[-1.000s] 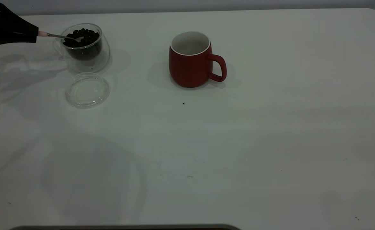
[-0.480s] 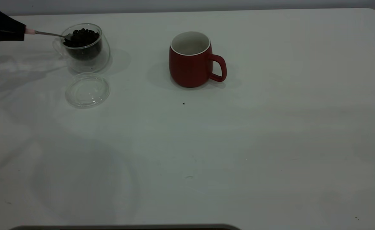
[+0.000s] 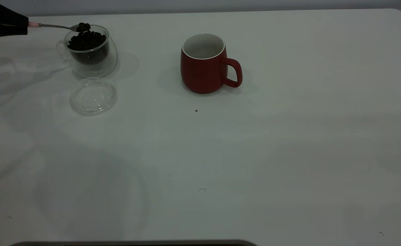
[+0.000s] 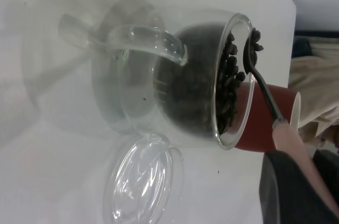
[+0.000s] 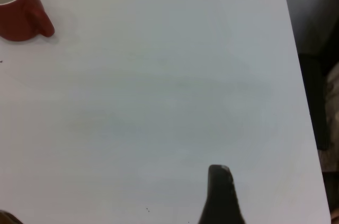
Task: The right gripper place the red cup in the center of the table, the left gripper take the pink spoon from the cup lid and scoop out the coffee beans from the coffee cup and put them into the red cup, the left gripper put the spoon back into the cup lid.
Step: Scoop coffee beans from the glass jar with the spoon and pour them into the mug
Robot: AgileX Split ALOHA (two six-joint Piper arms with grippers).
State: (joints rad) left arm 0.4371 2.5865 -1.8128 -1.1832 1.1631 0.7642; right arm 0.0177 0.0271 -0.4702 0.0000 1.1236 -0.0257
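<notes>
Table (image 3: 289,153): white, bears all items. Landmark: coffee cup (image 3: 90,51). Left gripper (image 3: 5,23) beside coffee cup on its handle side, higher than rim, clenched on pink spoon (image 3: 55,26). Red cup (image 3: 203,65) well apart from coffee cup, upright, handle facing away. Right gripper (image 5: 221,195) far past red cup, fingers open. Cup lid (image 3: 93,96) flat just beside coffee cup. Spoon bowl just above rim, carrying few coffee beans (image 3: 83,26); heap remains inside.

Left gripper (image 3: 2,23) mostly off-frame.
</notes>
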